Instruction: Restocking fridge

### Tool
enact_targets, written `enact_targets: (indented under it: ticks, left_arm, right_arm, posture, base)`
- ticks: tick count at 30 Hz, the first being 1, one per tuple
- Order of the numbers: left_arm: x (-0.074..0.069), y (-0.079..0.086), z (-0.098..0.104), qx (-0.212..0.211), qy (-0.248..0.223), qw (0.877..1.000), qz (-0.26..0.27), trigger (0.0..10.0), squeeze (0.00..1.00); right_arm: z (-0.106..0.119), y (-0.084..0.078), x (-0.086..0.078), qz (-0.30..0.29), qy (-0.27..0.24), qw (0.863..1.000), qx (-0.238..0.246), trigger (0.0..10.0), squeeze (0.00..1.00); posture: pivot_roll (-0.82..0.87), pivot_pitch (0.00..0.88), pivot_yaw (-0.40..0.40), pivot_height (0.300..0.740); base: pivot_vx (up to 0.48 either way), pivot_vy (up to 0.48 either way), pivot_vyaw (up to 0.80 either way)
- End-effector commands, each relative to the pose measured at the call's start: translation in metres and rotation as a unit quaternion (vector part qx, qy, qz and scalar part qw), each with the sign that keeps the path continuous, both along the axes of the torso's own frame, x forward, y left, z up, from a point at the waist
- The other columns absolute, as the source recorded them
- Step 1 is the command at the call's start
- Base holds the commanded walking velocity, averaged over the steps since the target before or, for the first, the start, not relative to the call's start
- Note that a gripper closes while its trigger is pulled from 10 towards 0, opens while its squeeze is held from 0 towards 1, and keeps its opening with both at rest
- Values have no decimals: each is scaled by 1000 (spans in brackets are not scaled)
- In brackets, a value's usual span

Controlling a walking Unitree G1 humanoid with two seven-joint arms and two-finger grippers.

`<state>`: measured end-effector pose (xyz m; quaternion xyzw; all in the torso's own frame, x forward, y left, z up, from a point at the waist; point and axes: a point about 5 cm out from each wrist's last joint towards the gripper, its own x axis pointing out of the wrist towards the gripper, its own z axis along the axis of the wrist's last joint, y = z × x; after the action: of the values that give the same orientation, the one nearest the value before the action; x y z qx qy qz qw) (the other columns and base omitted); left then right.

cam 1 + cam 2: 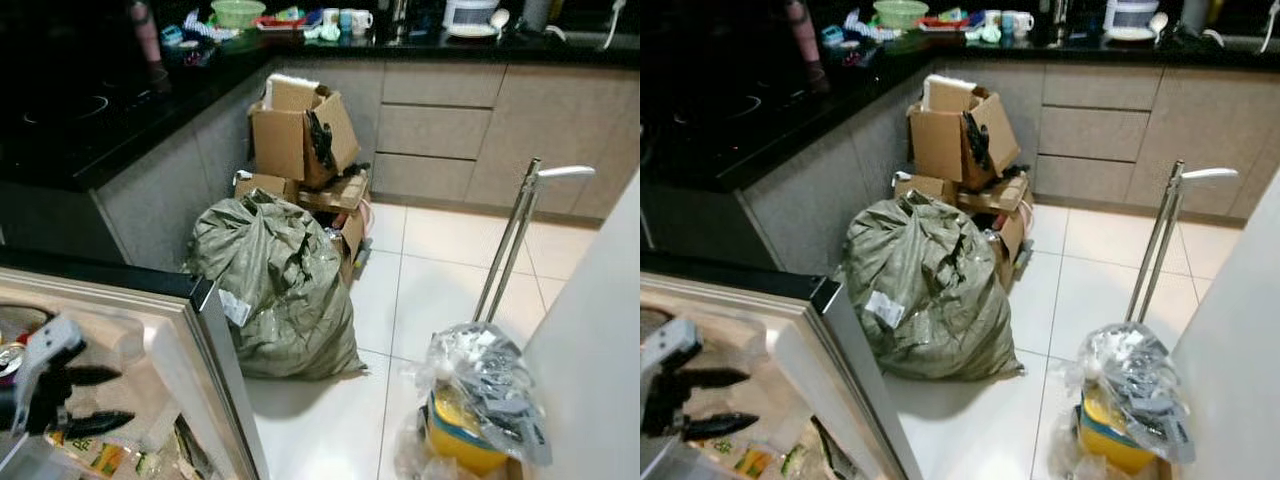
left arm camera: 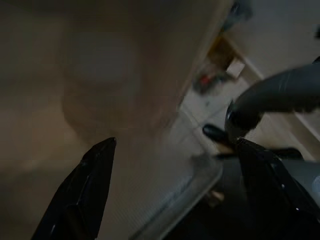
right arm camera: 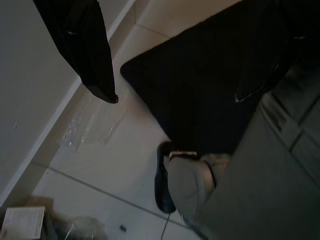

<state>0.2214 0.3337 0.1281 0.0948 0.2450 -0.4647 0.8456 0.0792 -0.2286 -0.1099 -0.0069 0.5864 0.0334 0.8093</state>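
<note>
One green sack (image 1: 277,290), three stacked boxes (image 1: 300,135).

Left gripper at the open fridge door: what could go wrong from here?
1. The left gripper, jaws open and empty, hangs close over packets in the fridge door; it might knock them.
2. The green sack and the plastic-wrapped yellow container crowd the floor, a possible snag when stepping.
</note>
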Motion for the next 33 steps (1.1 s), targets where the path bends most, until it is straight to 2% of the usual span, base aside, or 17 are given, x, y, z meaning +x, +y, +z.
enact_targets:
  ticks: [1,6,7,12,16,17,20,21,22,25,26,27,28,30,31,32,33]
  left_arm:
    - [1,-6,7,-21,-13,1000,-14,10000,0]
    - [0,-30,54,-95,-91,988,-78,10000,0]
    - [0,-30,54,-95,-91,988,-78,10000,0]
    - [-8,-45,90,-137,-136,973,-126,10000,0]
    - [-10,-47,95,-141,-142,970,-134,10000,0]
    - [-12,-55,111,-161,-170,959,-158,10000,0]
    - [-12,-59,118,-170,-183,954,-167,10000,0]
    - [1,-63,138,-187,-250,938,-149,10000,0]
    - [9,-62,144,-192,-275,933,-130,10000,0]
    - [9,-62,144,-192,-275,933,-130,10000,0]
    - [17,-61,146,-177,-292,934,-105,10000,0]
    - [17,-61,146,-177,-292,934,-105,10000,0]
    - [36,-58,141,-128,-299,944,-52,10000,0]
    - [70,-57,138,-48,-322,945,28,10000,0]
    - [70,-57,138,-48,-322,945,28,10000,0]
    - [82,-58,141,-30,-334,941,53,10000,0]
    - [82,-58,141,-30,-334,941,53,10000,0]
  right_arm:
    - [-1,3,-3,-2,4,1000,4,10000,0]
    - [-1,2,-3,0,5,1000,4,10000,0]
    - [-1,2,-3,0,5,1000,4,10000,0]
    - [-1,2,-2,1,5,1000,4,10000,0]
    - [-1,2,-2,1,4,1000,4,10000,0]
    - [-1,1,-1,3,4,1000,3,10000,0]
    - [0,1,-1,3,3,1000,2,10000,0]
    - [0,1,0,3,3,1000,2,10000,0]
    - [0,1,0,3,3,1000,2,10000,0]
    - [0,1,0,3,3,1000,2,10000,0]
    - [0,1,0,3,2,1000,2,10000,0]
    - [0,1,0,3,2,1000,2,10000,0]
    - [0,1,0,3,3,1000,2,10000,0]
    - [0,1,0,3,2,1000,3,10000,0]
    - [0,1,0,3,2,1000,3,10000,0]
    - [0,2,0,3,2,1000,3,10000,0]
    - [0,2,0,3,2,1000,3,10000,0]
  posture:
    - [-60,36,37,740]
    - [-60,35,38,740]
    - [-60,35,38,740]
    - [-60,35,38,740]
    - [-58,28,35,740]
    - [-58,28,35,740]
    - [-58,28,35,740]
    - [-59,22,35,740]
    - [-59,22,35,740]
    - [-59,22,35,740]
    - [-59,22,35,740]
    - [-59,22,35,740]
    - [-59,22,35,740]
    - [-67,23,35,740]
    - [-67,23,35,740]
    - [-67,23,35,740]
    - [-67,23,35,740]
  base:
    - [0,0,0]
    - [0,0,0]
    - [0,0,0]
    - [0,0,0]
    - [0,0,0]
    - [0,0,0]
    - [0,0,0]
    - [0,0,0]
    - [0,0,0]
    - [0,0,0]
    - [0,0,0]
    - [0,0,0]
    - [0,0,0]
    - [0,0,0]
    - [0,0,0]
    - [0,0,0]
    - [0,0,0]
